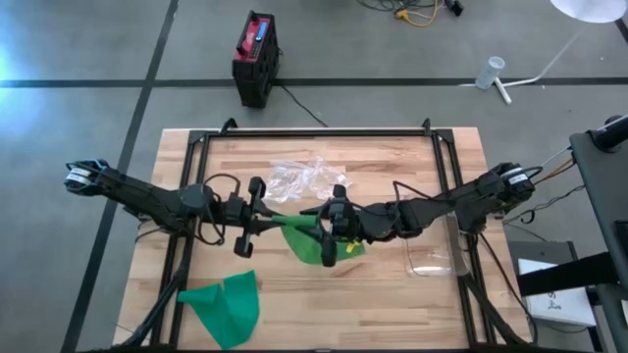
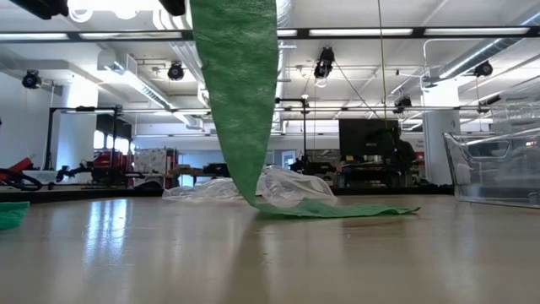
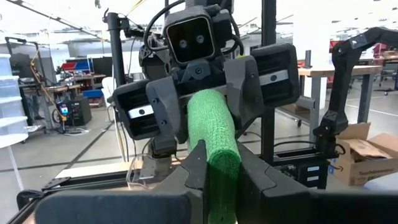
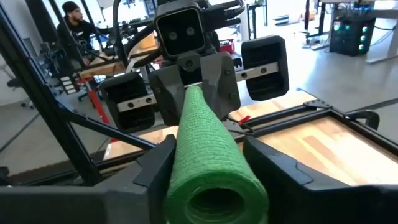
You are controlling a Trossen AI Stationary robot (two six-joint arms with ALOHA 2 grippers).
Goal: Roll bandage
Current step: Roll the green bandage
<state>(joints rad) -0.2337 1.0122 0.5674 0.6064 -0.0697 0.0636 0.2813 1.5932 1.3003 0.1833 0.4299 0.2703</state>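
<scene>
wooden table, one bandage end lying on it

Left gripper fingers clamped; right gripper fingers parted, facing it

Cameras as I see them: high view, straight down over my whole table. Low view, tabletop level, facing the room. Two wrist views, close in, facing each other; both share the green bandage roll mid-frame.
</scene>
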